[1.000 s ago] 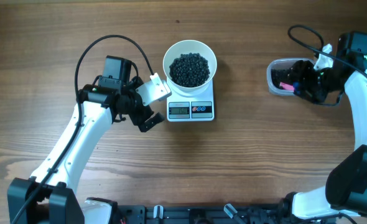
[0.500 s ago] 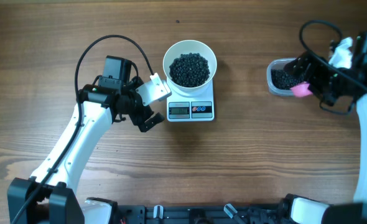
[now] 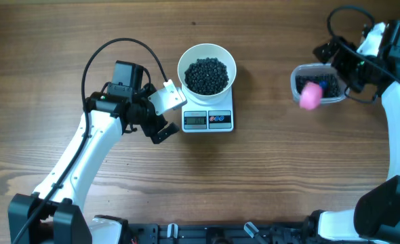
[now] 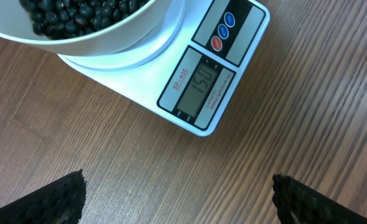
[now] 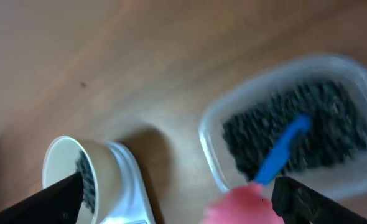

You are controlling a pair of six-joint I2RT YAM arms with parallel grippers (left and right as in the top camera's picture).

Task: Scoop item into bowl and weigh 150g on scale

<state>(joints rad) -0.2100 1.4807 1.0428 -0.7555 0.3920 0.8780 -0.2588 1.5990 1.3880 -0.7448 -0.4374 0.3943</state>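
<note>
We see the wooden surface (image 3: 268, 176) w/ both arms out over it, well apart. The left arm (image 3: 85, 159) reaches in from the near left, so its left tool (image 3: 166, 115) hangs just beside the scale's left front corner, fingers spread wide & gripping nothing. We judge it's parked there so the wrist cam can read the front panel. The right arm (image 3: 396, 115) is over at the far right, w/ the right tool (image 5: 180, 199) above the clear tub (image 3: 296, 80), jaws likewise wide apart & empty.

The scale (image 3: 208, 120) sits mid-surface, panel facing the robot. The bowl (image 3: 231, 59) stands on its platform, centred enough that the whole load counts. The scoop (image 3: 310, 95) lies in the tub, unheld: pink head at the tub's near-left rim, blue handle across the spare stock. That's a sensible spot, since any spills stay inside. The beans (image 3: 207, 74) sit in the bowl as a dark heap, w/ more in the tub. The display (image 4: 203, 82) reads 150, so we reckon the target's met & scooping is done.
</note>
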